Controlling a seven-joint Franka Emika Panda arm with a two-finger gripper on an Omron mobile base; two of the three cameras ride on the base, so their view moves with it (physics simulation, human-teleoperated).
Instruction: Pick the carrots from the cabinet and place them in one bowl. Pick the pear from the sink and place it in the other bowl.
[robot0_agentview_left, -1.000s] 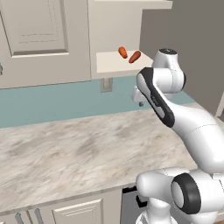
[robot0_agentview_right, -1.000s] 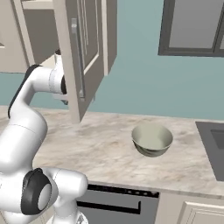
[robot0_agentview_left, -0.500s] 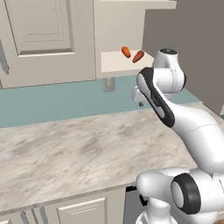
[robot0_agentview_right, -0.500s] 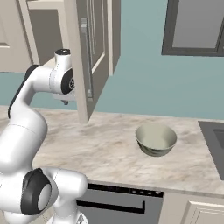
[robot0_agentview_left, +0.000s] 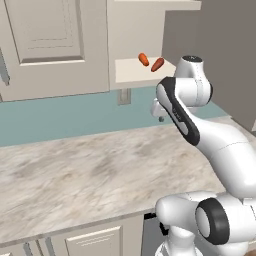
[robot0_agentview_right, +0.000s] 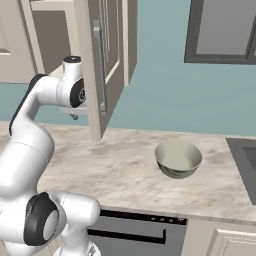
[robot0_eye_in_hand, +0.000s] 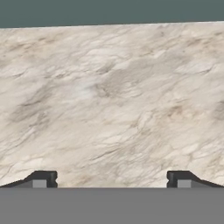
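Two orange-red carrots (robot0_agentview_left: 143, 59) (robot0_agentview_left: 157, 64) lie on the pale shelf (robot0_agentview_left: 129, 71) of the open cabinet (robot0_agentview_left: 55, 45). My gripper (robot0_agentview_left: 160, 118) hangs below and just right of that shelf, pointing down over the marble counter. In the right base view the gripper (robot0_agentview_right: 74, 115) sits left of the open cabinet door (robot0_agentview_right: 97, 75). In the hand view the gripper (robot0_eye_in_hand: 111, 180) is open, its fingertips (robot0_eye_in_hand: 41, 179) wide apart with bare counter between them. A bowl (robot0_agentview_right: 178, 159), cream inside and grey-green outside, stands on the counter to the right. The pear and the other bowl are out of view.
The swung-out cabinet door stands close beside my forearm. A dark corner of the sink (robot0_agentview_right: 246, 159) shows at the right edge. A wall outlet (robot0_agentview_left: 123, 96) sits on the teal backsplash under the shelf. Marble counter (robot0_agentview_left: 85, 175) stretches left.
Both base views have shifted slightly, so the camera has moved; the shelf and door sit a little differently in frame. The gripper stays open and holds nothing.
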